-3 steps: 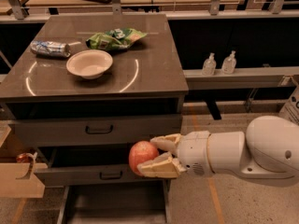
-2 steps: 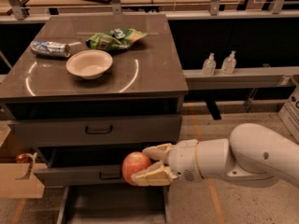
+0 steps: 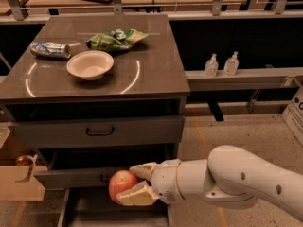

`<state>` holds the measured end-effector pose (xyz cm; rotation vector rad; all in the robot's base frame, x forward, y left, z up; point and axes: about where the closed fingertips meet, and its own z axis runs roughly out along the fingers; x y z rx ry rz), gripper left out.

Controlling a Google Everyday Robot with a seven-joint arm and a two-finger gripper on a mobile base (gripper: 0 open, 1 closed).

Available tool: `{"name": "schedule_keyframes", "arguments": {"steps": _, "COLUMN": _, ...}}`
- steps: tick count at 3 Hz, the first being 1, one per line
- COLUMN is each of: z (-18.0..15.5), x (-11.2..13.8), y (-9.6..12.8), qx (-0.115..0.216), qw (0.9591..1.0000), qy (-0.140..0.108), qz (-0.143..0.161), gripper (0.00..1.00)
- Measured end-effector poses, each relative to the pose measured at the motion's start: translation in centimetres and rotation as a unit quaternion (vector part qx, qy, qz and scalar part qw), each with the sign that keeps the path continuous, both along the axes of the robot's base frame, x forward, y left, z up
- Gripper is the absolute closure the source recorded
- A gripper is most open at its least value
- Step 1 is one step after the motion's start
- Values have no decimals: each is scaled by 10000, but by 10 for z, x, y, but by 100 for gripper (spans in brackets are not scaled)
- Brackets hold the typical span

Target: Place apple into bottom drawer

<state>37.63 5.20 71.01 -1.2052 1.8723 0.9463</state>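
Observation:
The apple is red-pink with a paler patch and sits between my gripper's cream fingers. My gripper is shut on the apple, at the end of the white arm that reaches in from the right. It holds the apple in front of the middle drawer's face, just above the bottom drawer. The bottom drawer is pulled out at the foot of the grey cabinet and shows as a grey tray with a flat floor. The arm hides the tray's right part.
The cabinet top carries a white bowl, a crushed can and a green chip bag. The two upper drawers are partly open. A cardboard box stands at the left. Two clear bottles stand on a ledge at the right.
My gripper has moved down and to the left with the apple in it, from the middle drawer's height to just above the open bottom drawer.

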Motion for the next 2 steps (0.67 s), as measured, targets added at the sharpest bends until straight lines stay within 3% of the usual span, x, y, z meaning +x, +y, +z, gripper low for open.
{"name": "schedule_keyframes", "arguments": {"steps": 1, "z": -4, "x": 8, "y": 2, "qx": -131, "qw": 9996, "qy": -125, "qz": -218, "gripper": 100}}
{"name": "schedule_keyframes", "arguments": {"steps": 2, "z": -34, "x": 7, "y": 5, "qx": -8, "qw": 9992, "qy": -242, "qz": -305, "gripper": 100}}
